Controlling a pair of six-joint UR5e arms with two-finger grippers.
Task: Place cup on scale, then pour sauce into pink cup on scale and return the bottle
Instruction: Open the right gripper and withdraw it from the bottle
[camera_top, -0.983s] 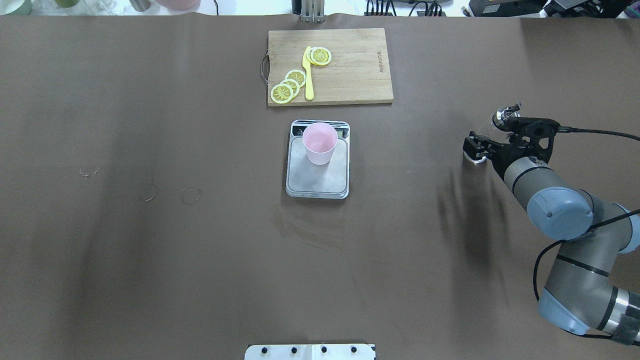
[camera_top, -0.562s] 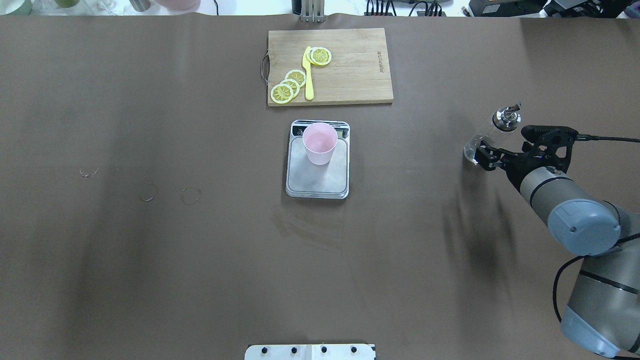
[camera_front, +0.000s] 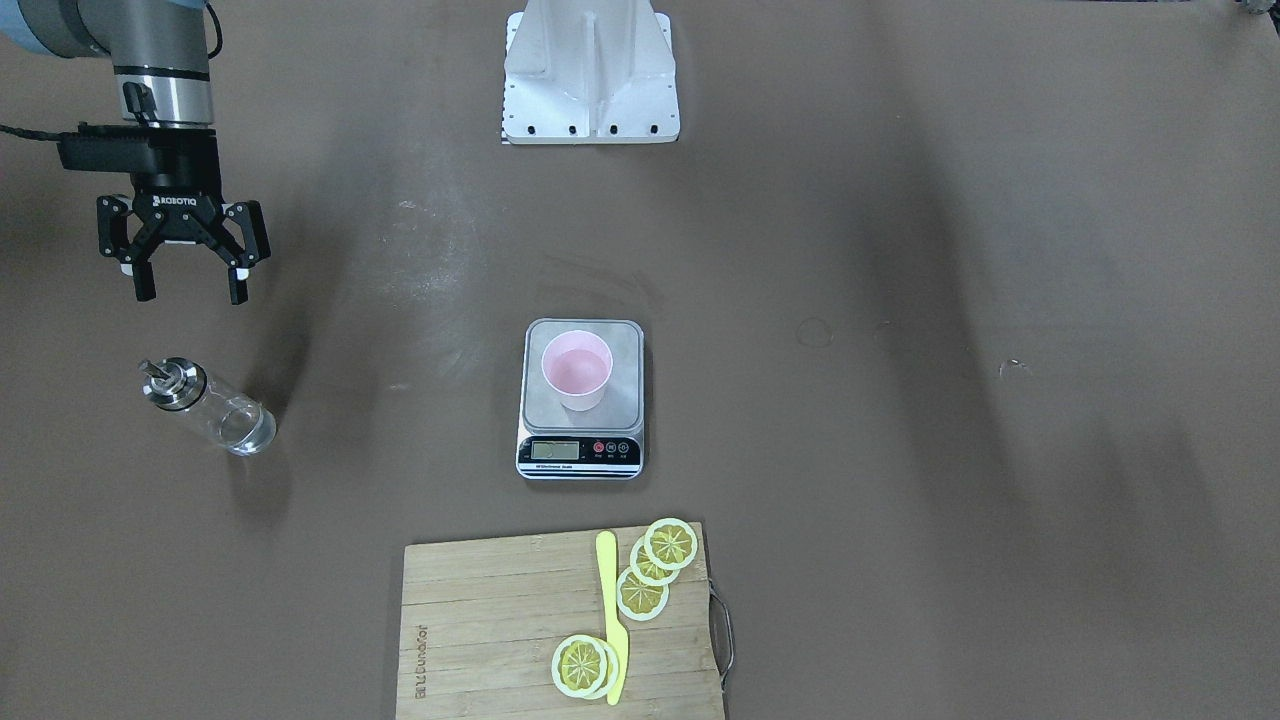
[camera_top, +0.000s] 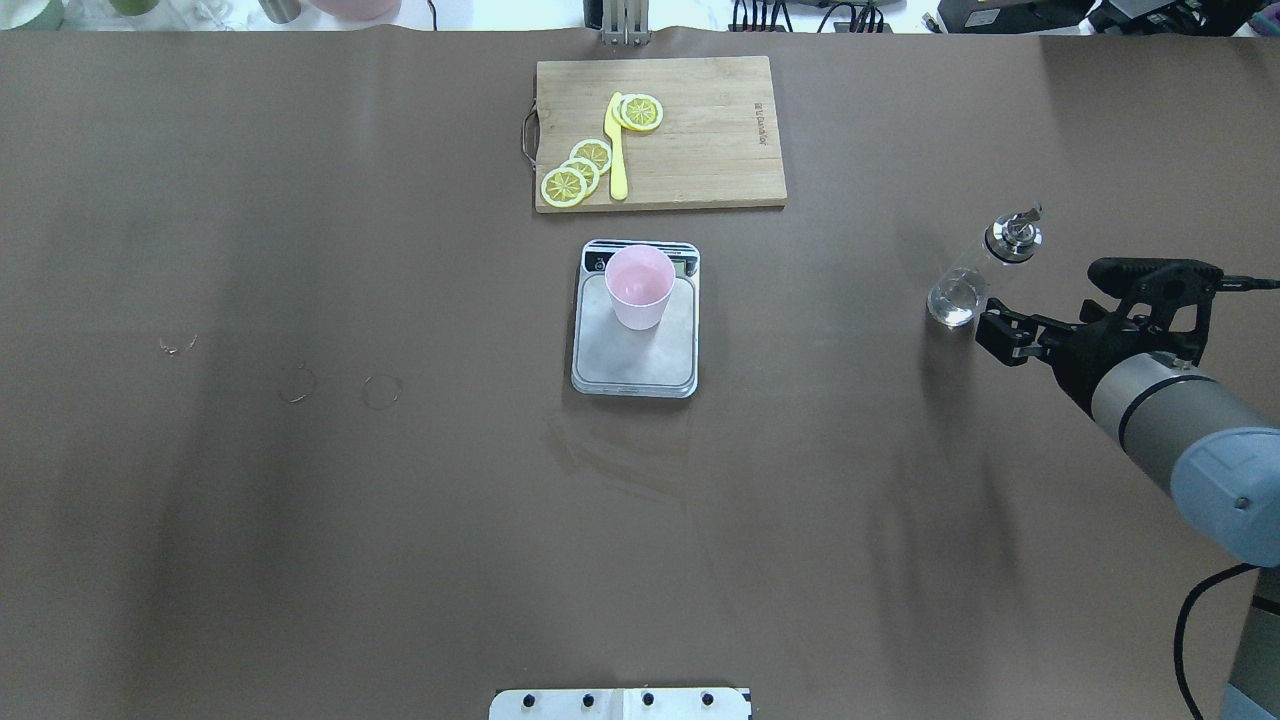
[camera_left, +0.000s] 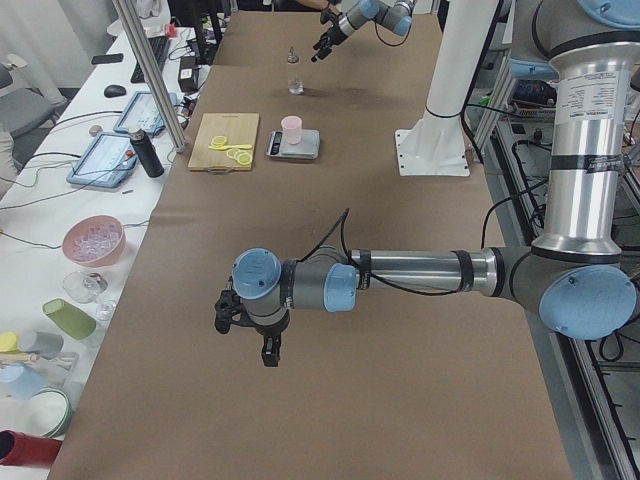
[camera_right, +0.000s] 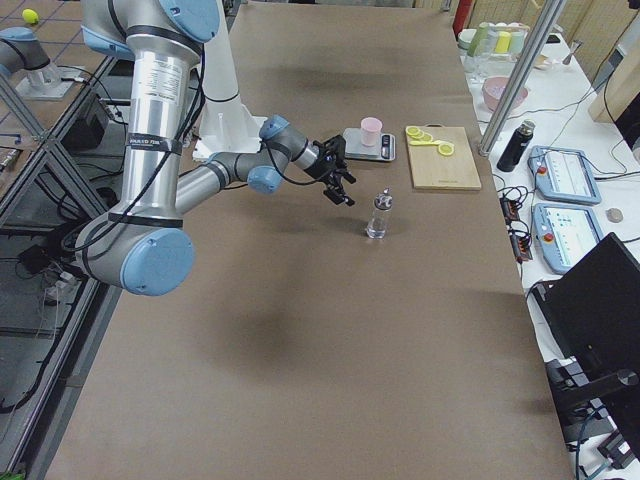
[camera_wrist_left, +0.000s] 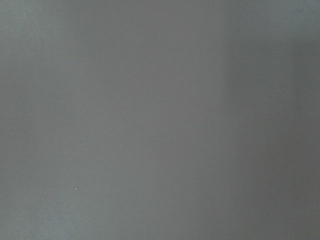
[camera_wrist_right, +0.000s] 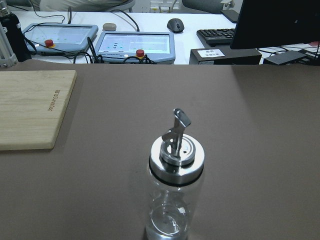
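The pale pink cup (camera_front: 576, 370) stands upright on the scale (camera_front: 622, 345) at the table's middle, also in the overhead view (camera_top: 638, 285) on the scale (camera_top: 640, 360). The clear glass bottle (camera_front: 205, 405) with its silver spout cap stands upright on the table far to the robot's right (camera_top: 975, 270). My right gripper (camera_front: 190, 295) is open and empty, apart from the bottle, on the robot's side of it (camera_top: 1000, 335). The right wrist view shows the bottle (camera_wrist_right: 175, 185) straight ahead. My left gripper (camera_left: 245, 335) hovers over bare table far left; it is empty, but I cannot tell whether it is open or closed.
A wooden cutting board (camera_top: 700, 150) with lemon slices (camera_top: 575, 170) and a yellow knife (camera_top: 616, 150) lies just beyond the scale. The robot's white base (camera_front: 590, 70) is at the near edge. Tablets and cables lie past the far edge.
My right gripper, which stood around the bottle, has drawn back toward the robot and right. The bottle stays upright on the table. Cup and scale have not moved.
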